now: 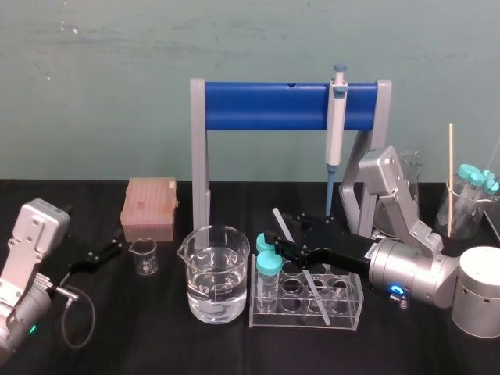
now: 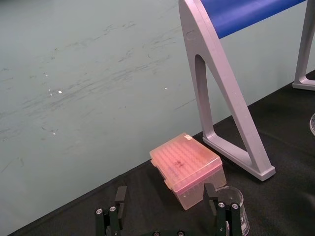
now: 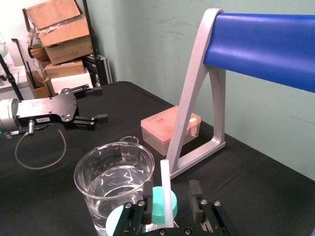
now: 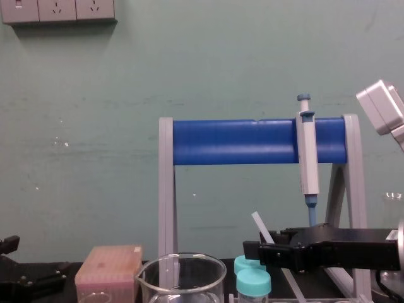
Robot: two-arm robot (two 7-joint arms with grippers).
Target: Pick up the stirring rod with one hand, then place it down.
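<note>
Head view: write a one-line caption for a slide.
Closing right end effector straddles the tilted stirring rod leaning in the tube rack; left end effector rests open beside the small beaker.

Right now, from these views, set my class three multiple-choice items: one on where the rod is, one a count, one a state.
1. Where is the rod?
A. between the right gripper's fingers, over the rack
B. on the pink box
C. hanging on the stand

2. How many teal-capped tubes stand in the rack?
A. one
B. two
C. four

3. The left gripper, at the table's left, is:
A. open
B. shut on the beaker
C. shut on the rod

Answers:
1 A: the right wrist view shows the rod rising between its fingers.
2 B: two teal caps sit together at the rack's left end.
3 A: its fingers stand wide apart, gripping nothing.
</note>
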